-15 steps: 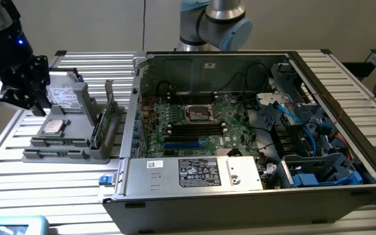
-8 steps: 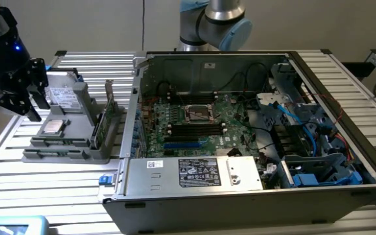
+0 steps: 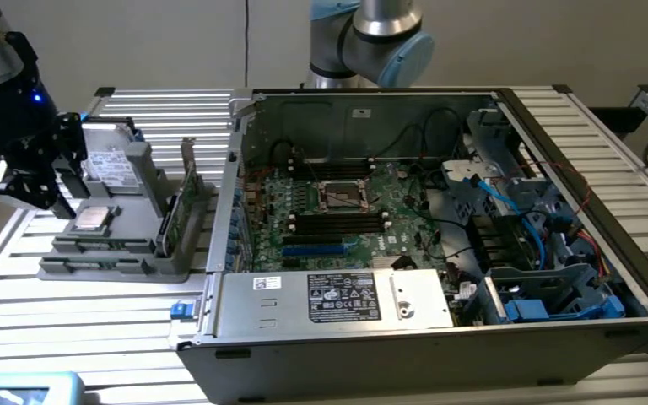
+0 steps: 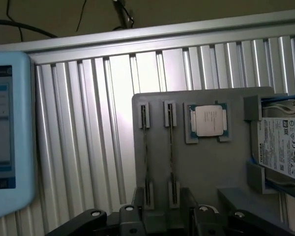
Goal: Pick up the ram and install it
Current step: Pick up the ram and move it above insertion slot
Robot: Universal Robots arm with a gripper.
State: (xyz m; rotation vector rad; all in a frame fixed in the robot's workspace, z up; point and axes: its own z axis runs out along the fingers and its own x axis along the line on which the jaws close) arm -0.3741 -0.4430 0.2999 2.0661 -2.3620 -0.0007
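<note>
Black gripper (image 4: 165, 209) links sit closest to my wrist camera, splayed wide. The jaws stand apart with bare grey tray (image 4: 211, 172) showing between them, and they hold nothing. Just ahead of the gripper, the ram (image 4: 171, 157) stands on edge in a tray slot, a thin strip running straight away from the jaws. A second stick (image 4: 145, 157) stands in the slot just beside it. Neither touches the gripper, as far as I can make out. Beside the far end of those slots lies a square processor chip (image 4: 208, 120), and beyond that a hard drive (image 4: 282, 147) with a white label. On the other side of the gripper, a light-blue device (image 4: 10, 137) rests on the ribbed metal table (image 4: 88, 123). The exterior view gives me what the wrist camera misses. The arm hangs over the tray at that view's left, and a green expansion card (image 3: 183, 202) stands upright at the tray's edge away from the gripper. Beyond the card, well apart from the gripper, the open computer case (image 3: 414, 363) lies on its side with its motherboard (image 3: 403, 211) exposed.
</note>
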